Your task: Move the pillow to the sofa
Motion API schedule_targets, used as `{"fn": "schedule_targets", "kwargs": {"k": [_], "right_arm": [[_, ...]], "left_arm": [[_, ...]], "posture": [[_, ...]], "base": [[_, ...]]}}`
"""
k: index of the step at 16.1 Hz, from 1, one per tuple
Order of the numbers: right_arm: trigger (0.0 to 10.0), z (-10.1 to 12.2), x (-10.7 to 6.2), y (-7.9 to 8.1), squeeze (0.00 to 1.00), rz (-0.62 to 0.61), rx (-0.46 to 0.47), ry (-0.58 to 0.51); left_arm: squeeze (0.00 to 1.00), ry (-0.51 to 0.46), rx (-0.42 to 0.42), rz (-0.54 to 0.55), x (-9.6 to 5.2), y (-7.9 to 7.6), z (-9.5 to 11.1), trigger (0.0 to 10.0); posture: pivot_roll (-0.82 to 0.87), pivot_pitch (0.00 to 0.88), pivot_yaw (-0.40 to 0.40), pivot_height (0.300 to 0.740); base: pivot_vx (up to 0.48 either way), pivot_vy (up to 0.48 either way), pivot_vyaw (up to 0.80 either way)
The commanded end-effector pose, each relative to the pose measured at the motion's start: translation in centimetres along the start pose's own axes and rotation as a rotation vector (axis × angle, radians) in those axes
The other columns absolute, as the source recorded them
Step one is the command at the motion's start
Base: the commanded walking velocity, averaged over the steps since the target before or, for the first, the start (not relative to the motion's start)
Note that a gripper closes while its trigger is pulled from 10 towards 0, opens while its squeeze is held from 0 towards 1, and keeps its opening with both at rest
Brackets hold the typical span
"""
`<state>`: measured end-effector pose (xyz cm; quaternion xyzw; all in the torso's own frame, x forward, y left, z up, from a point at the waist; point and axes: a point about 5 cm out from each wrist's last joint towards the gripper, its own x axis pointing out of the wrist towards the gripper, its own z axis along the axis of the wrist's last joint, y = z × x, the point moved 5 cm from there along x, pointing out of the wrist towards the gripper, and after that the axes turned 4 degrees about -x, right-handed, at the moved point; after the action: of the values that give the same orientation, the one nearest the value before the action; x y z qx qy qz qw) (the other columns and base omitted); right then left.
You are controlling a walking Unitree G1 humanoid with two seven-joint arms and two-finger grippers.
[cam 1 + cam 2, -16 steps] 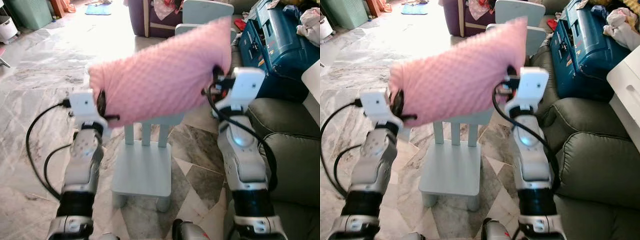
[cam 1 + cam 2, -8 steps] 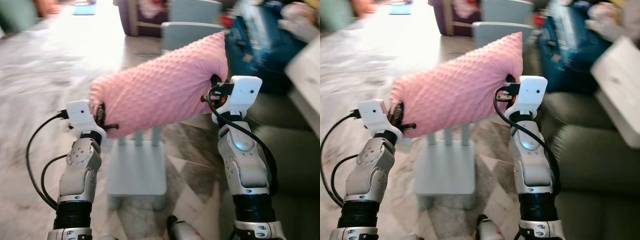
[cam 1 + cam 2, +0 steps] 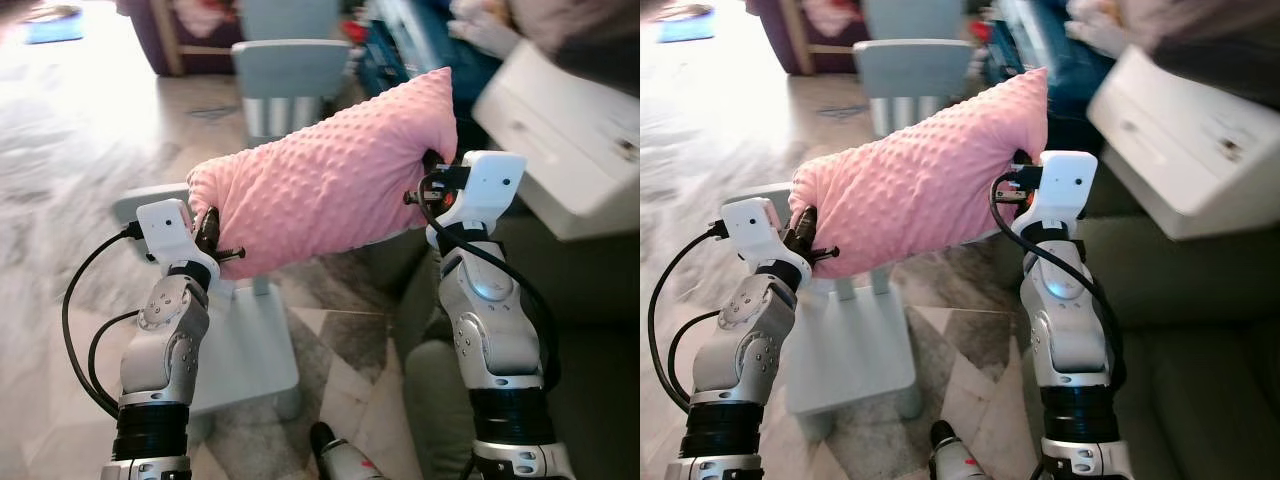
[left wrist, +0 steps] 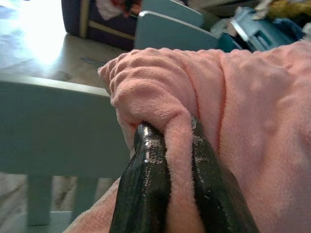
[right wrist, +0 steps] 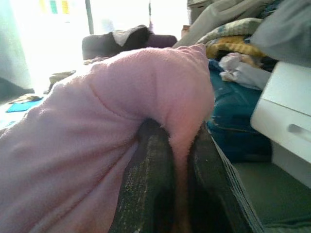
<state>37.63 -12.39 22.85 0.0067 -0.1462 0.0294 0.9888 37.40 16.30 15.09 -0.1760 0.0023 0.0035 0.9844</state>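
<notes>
Pinching, with left end effector [image 4: 177, 170] and right end effector [image 5: 175, 170] both clamped on its ends, the pillow [image 3: 325, 185] aloft crosswise, right end higher, sofa [image 3: 1200, 330] lying nearer the right arm.

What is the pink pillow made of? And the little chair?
The pink pillow looks like soft, fuzzy plush fabric with raised dots; it bunches into folds where the left gripper and right gripper pinch it. The little chair looks like painted wood or plastic, pale blue-grey, smooth and matte; I can't tell which.
</notes>
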Motion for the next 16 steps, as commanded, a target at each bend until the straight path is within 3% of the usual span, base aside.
{"fn": "schedule_targets", "kwargs": {"k": [1,3,4,5,6,13,16], "right_arm": [[0.0,1.38,-0.01,-0.27,0.0,-0.004,0.001,-0.044],[0.0,1.39,0.01,-0.36,0.0,-0.004,-0.001,-0.041],[0.6,1.43,-0.01,-0.38,0.0,-0.003,-0.005,-0.042],[5.8,1.42,-0.03,-0.39,0.0,-0.002,-0.01,-0.04],[10.0,1.33,-0.06,-0.38,0.0,0.0,-0.012,-0.035],[10.0,1.11,-0.11,-0.12,0.0,0.011,-0.028,-0.018],[10.0,1.16,0.07,-0.25,0.0,0.009,-0.034,-0.018]], "left_arm": [[0.0,-0.051,0.014,-0.015,-0.02,-0.23,1.34,10.0],[0.0,-0.039,0.002,-0.01,0.02,-0.05,1.21,10.0],[0.0,-0.035,0.003,-0.007,0.0,0.01,1.13,10.0],[0.0,-0.033,0.002,-0.007,-0.03,0.0,1.09,10.0],[0.0,-0.033,-0.001,-0.007,-0.1,-0.01,1.07,10.0],[0.0,-0.021,-0.019,-0.007,-0.18,-0.11,0.8,10.0],[0.0,-0.024,-0.034,-0.041,-0.03,-0.82,0.9,10.0]], "posture": [[-0.1,0.172,-0.066,0.74],[-0.11,0.175,-0.069,0.74],[-0.11,0.176,-0.069,0.74],[-0.11,0.177,-0.07,0.74],[-0.11,0.179,-0.071,0.74],[-0.11,0.185,-0.072,0.74],[-0.12,0.182,-0.071,0.74]], "base": [[0.0,0.0,-0.8],[0.0,0.0,-0.8],[0.0,0.0,-0.8],[0.0,0.0,-0.8],[0.0,0.0,-0.51],[0.0,0.0,0.0],[0.0,0.0,-0.75]]}}
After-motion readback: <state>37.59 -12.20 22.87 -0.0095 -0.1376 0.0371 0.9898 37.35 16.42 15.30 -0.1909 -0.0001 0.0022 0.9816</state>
